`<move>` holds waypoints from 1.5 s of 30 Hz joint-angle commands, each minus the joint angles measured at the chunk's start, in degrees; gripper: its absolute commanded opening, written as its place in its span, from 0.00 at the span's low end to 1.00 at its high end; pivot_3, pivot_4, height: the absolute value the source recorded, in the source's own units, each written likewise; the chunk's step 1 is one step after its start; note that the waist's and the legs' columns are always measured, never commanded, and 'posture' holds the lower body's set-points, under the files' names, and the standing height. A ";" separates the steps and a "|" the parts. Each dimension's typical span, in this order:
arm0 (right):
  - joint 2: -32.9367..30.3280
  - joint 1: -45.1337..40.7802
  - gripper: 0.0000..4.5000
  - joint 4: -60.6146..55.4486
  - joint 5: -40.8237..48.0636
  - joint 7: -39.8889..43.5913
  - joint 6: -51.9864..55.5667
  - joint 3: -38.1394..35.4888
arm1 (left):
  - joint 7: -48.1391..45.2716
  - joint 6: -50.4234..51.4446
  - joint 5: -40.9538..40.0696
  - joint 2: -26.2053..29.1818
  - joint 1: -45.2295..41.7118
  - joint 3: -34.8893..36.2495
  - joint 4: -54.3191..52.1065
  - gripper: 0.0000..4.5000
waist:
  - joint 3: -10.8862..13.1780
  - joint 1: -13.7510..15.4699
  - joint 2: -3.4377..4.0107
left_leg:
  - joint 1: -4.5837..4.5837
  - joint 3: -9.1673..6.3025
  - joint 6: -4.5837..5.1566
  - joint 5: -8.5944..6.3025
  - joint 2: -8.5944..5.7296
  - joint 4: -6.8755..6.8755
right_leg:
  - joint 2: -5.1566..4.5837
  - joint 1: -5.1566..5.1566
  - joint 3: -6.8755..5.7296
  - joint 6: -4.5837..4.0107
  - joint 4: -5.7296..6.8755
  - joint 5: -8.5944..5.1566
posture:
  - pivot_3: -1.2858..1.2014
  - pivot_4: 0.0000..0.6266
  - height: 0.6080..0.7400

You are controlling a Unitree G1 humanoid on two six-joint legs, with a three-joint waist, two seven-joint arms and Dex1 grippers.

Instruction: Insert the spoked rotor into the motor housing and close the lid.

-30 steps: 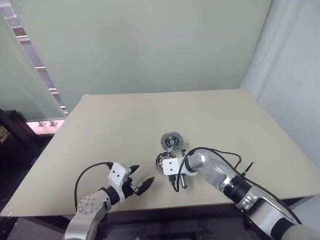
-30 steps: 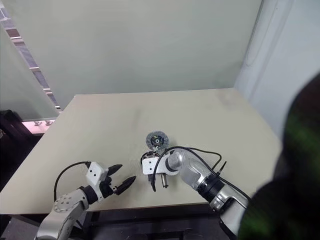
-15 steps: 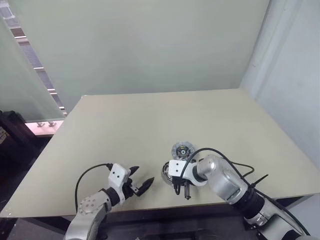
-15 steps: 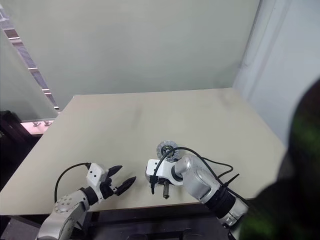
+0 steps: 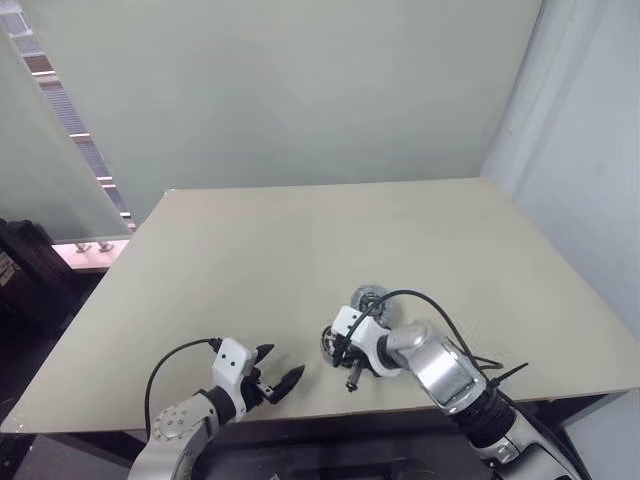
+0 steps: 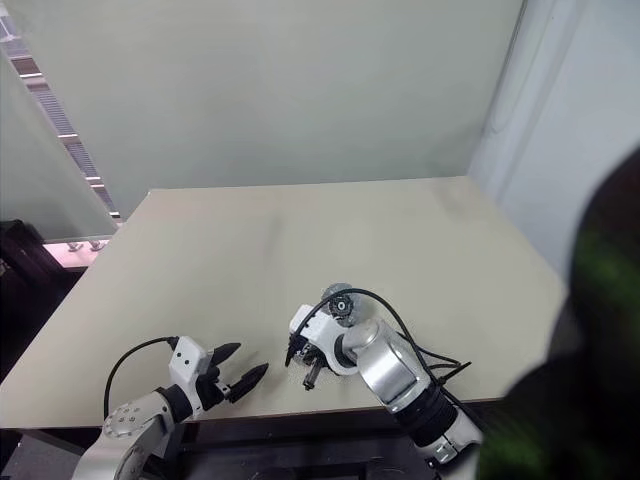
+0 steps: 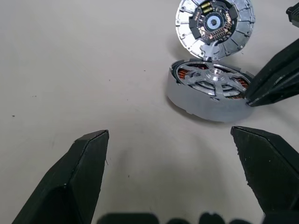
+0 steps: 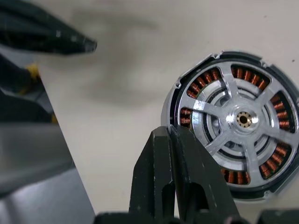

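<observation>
From the head views I see the tabletop (image 5: 300, 250) with my work bunched near its near edge: the motor housing (image 5: 335, 343) sits right of centre, and the lid (image 5: 368, 298) lies just beyond it, partly behind my right arm. My left gripper (image 5: 272, 378) hovers to the left of the housing, apart from it, fingers spread and holding nothing. My right gripper (image 6: 296, 352) angles down at the housing's near rim. In the left wrist view, the housing (image 7: 209, 90) shows silver spokes lying inside the copper windings, so the spoked rotor (image 7: 212, 80) looks seated, while the lid (image 7: 214, 22) leans on the housing's far rim, its inner face towards the camera. In the right wrist view, my right gripper (image 8: 174, 140) is clenched with nothing between its fingers, tips at the rim of the housing (image 8: 233, 123); the rotor (image 8: 244, 119) sits flush. I judge insertion done and closing the lid the step in hand. Next I need to grasp the lid, flip it, centre it over the hub and press it down evenly.
</observation>
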 commanded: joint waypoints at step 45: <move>-22.57 -10.81 0.93 17.85 1.74 -3.21 -30.73 -0.42 | 0.40 2.62 -0.28 1.92 -1.89 -0.38 -5.03 1.00 | 0.04 -0.05 -0.09 | -0.11 0.19 0.02 0.00 0.09 0.05 | 0.04 -0.01 0.01 0.00 -0.19 -0.01 | 0.52 0.00 1.00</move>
